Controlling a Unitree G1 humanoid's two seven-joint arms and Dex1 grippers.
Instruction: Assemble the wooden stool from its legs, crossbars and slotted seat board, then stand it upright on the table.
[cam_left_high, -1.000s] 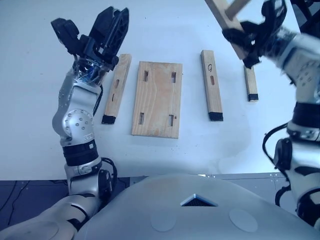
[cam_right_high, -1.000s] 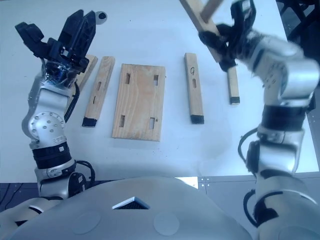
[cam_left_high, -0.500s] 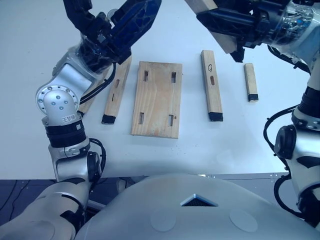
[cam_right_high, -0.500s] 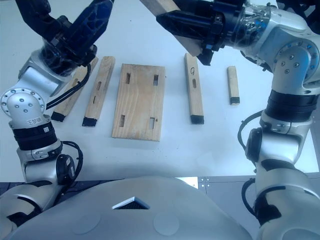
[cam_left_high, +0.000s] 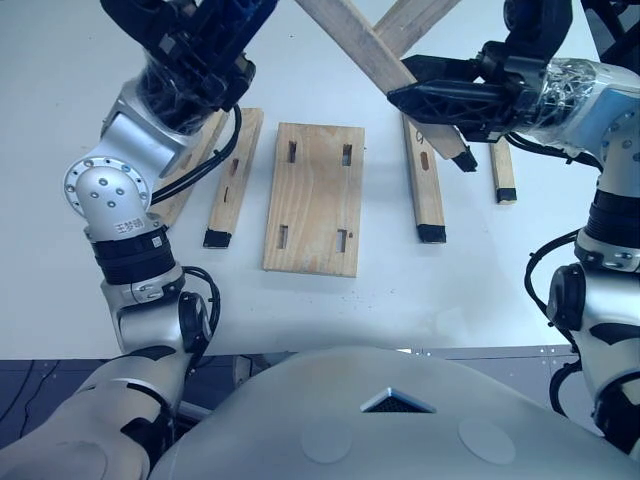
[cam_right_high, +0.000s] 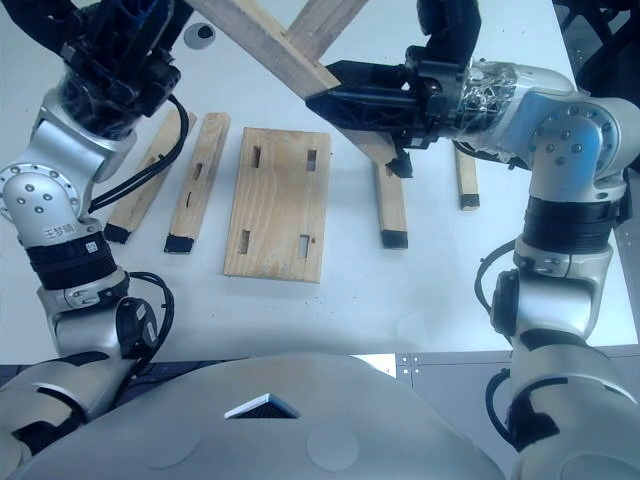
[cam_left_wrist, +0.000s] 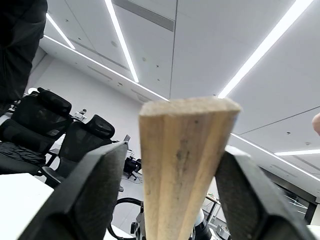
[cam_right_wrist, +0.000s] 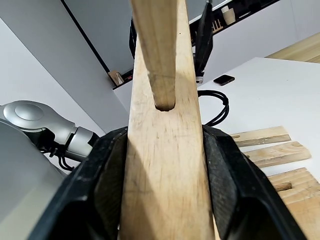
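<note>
Upper centre: the right gripper (cam_left_high: 400, 97) pinches a black-tipped leg (cam_left_high: 350, 45), a crossbar (cam_left_high: 410, 15) in its slot. Whether the left gripper (cam_left_wrist: 180, 165) clamps wood, I cannot tell. The seat board (cam_left_high: 314, 197) lies mid-frame, with bare table (cam_left_high: 480, 290) below it.

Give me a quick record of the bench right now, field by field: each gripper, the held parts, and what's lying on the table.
right gripper: shut on held leg, above the table
held leg: tilted, dark tip lowest
crossbar: seated in held leg's slot
left gripper: raised, a wooden end in front of it
seat board: flat, centre, slots empty
left of board: near leg, outer leg
right of board: slotted leg, short piece
stage: stool not assembled
</note>
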